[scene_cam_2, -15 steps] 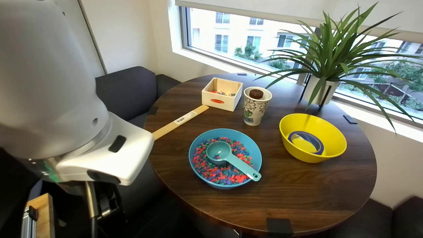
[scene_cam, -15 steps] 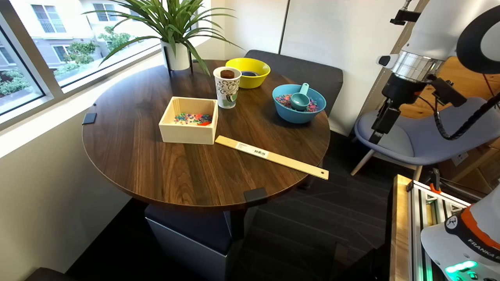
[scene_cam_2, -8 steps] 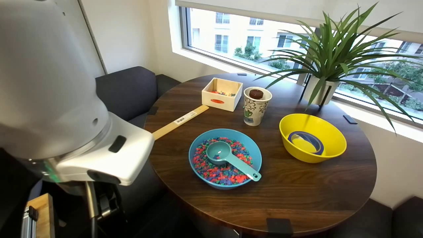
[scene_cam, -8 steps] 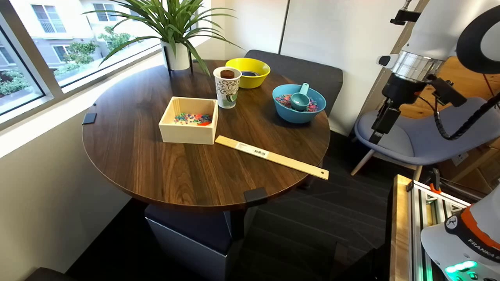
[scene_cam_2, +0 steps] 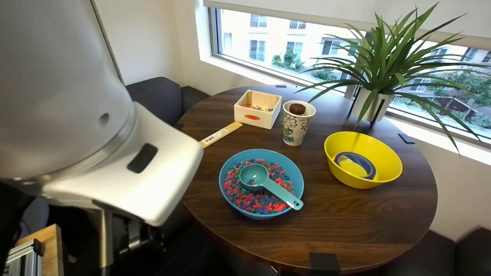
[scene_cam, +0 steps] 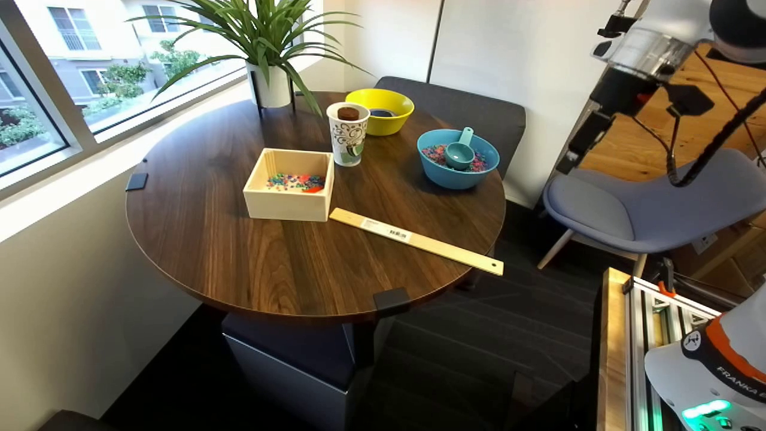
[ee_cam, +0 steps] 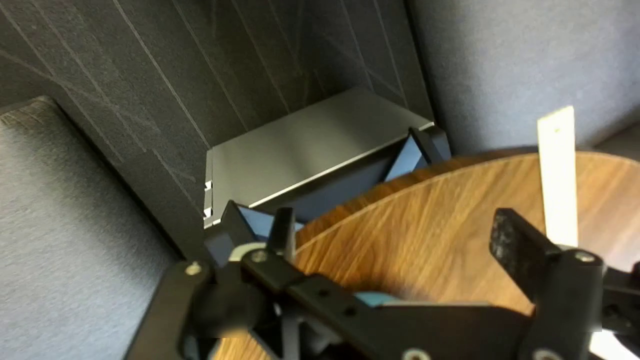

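Observation:
My gripper (ee_cam: 392, 227) stands open in the wrist view, its fingers (ee_cam: 520, 250) wide apart with nothing between them. In an exterior view the gripper (scene_cam: 568, 160) hangs in the air off the table's edge, beyond the blue bowl (scene_cam: 458, 175). That bowl (scene_cam_2: 226, 191) holds small coloured bits and a teal scoop (scene_cam_2: 274, 186). A wooden ruler (scene_cam: 431, 244) lies flat beside a wooden box (scene_cam: 287, 205) with some coloured bits inside. A patterned paper cup (scene_cam_2: 293, 128) has a brown thing in its mouth. The yellow bowl (scene_cam_2: 360, 140) holds a roll of blue tape (scene_cam_2: 370, 168).
These things stand on a round dark wooden table (scene_cam: 197, 239). A potted plant (scene_cam: 272, 87) is by the window. Below the gripper is a grey-blue chair (scene_cam: 676, 209); a dark bench (scene_cam: 479, 108) runs behind the table. The robot's base (scene_cam: 706, 365) is at lower right.
In the last half second the gripper has risen and swung a little toward the table, tilting more. The arm now covers more of the ruler in an exterior view. Things on the table are unmoved.

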Robot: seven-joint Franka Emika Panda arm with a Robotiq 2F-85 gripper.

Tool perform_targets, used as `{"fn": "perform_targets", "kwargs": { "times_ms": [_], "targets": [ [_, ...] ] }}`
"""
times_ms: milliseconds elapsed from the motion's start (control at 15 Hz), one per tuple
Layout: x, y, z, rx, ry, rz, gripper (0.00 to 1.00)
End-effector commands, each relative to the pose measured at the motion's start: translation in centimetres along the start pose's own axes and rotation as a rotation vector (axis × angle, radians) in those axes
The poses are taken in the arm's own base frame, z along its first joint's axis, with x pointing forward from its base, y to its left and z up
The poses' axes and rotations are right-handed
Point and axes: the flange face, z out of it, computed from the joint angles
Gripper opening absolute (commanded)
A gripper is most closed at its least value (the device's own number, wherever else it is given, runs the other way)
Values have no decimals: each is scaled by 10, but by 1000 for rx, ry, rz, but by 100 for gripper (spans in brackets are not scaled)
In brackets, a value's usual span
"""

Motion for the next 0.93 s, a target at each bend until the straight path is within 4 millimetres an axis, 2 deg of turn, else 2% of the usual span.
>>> {"fn": "perform_targets", "kwargs": {
  "times_ms": [0,200,267,333,533,600,867],
  "targets": [
    [50,3,-51,88,35,168,100],
    [91,-30,-78,110,69,328,100],
    [95,-36,-83,108,84,382,100],
    [75,-23,-83,98,113,291,100],
    [95,-40,-84,89,108,348,100],
    [96,-38,-82,88,105,354,100],
    [109,-2,-78,169,152,573,100]
  ]
}}
